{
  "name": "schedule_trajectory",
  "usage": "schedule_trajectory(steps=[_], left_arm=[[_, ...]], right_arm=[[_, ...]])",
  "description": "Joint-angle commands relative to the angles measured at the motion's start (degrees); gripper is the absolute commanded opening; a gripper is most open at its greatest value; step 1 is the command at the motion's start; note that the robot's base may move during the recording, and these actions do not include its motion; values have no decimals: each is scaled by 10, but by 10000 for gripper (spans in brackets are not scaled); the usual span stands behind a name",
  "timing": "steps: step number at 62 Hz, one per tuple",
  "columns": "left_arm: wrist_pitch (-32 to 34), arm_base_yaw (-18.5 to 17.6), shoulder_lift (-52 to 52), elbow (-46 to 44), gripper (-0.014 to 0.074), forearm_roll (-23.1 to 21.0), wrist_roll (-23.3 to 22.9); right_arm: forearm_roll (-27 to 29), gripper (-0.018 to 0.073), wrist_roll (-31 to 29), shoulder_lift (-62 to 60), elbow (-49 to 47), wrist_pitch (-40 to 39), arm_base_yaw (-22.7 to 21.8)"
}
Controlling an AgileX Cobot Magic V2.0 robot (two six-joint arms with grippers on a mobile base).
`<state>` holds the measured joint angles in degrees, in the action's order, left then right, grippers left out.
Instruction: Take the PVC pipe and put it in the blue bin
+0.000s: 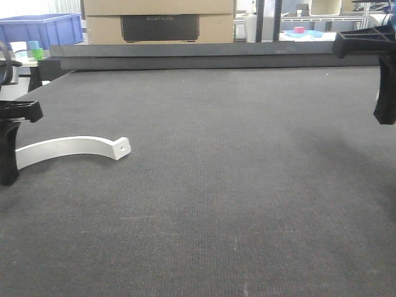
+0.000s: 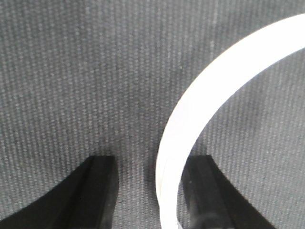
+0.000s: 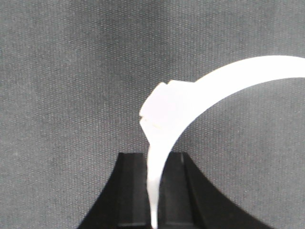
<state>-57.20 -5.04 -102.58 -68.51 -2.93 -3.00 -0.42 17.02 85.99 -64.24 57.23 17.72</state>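
Note:
A white PVC pipe [image 1: 68, 147], bent in a wide arc, lies on the dark mat at the left, its flat holed end [image 1: 122, 148] pointing right. My left gripper [image 1: 8, 176] stands at its other end. In the left wrist view this gripper [image 2: 151, 162] is open, and the pipe [image 2: 209, 90] runs between its fingers, close to the right finger [image 2: 202, 186]. My right gripper [image 1: 385, 114] hangs raised at the right edge. In the right wrist view it [image 3: 155, 160] is shut on another white PVC pipe [image 3: 190, 98] with a squared end. The blue bin [image 1: 40, 28] stands far back left.
A dark rail [image 1: 210, 57] runs along the far edge of the mat [image 1: 235, 198]. Behind it are a cardboard box [image 1: 158, 21] and shelves with small items [image 1: 300, 30]. Small coloured objects [image 1: 36, 51] sit beside the blue bin.

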Motion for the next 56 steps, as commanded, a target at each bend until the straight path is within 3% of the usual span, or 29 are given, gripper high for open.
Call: schedule_trajectory(steps=[1,6,17,34,56], left_arm=[[-1,-3,-4,-1,223,-5,0],[-3,-3,-4,-1,146,-5,0],[-4,-3,-4,-1,-112,-5,0],[-10,-3,30,-2,-111,-5,0],[20,-3,167,-2,-111,-5,0]], right_arm=[[-8,-169,-1,-4,-1,-7,0],[-8,-169,-1,-4,-1,-9,0],[-8,-169,-1,-4,-1,-20,0],[-8,-169,-1,-4,-1,-24,0],[-14,-169,-1,-26,-3,5,0]])
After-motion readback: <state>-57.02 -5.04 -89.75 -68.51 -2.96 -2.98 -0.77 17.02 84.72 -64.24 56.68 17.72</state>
